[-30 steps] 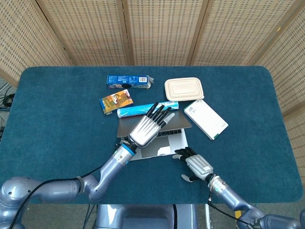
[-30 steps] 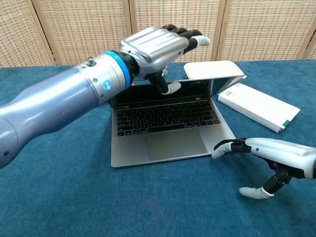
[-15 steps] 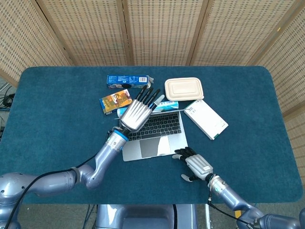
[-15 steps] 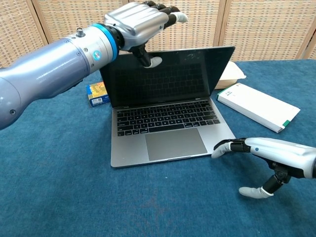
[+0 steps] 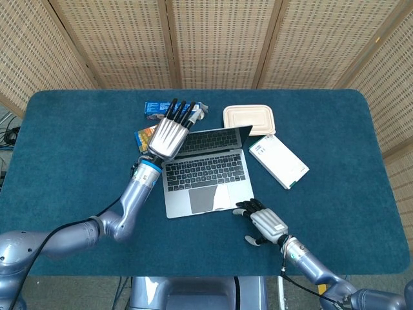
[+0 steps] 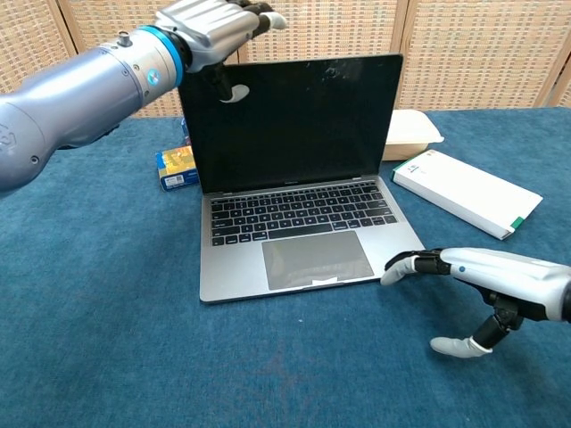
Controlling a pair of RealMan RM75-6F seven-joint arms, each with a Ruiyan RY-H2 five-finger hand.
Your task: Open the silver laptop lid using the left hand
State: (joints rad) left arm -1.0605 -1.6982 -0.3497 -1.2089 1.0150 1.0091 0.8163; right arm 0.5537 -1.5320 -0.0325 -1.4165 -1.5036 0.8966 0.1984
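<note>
Silver laptop lid (image 6: 294, 120) upright, left hand (image 6: 210, 22) atop edge.

Laptop (image 5: 205, 173) at table (image 5: 64, 148) centre, lid (image 6: 290, 120) raised upright behind keyboard. Left hand (image 5: 169, 132) at lid's upper left corner, fingers over top edge. Right hand (image 5: 264, 223) on table just beside laptop's front right corner, fingertips (image 6: 393, 268) touching base edge. Flat box (image 5: 279, 161) right of laptop. Lidded container (image 5: 249, 120) behind lid, right. Small carton (image 6: 176, 168) left of lid; long carton (image 5: 155, 107) behind it, partly hidden by left hand.
</note>
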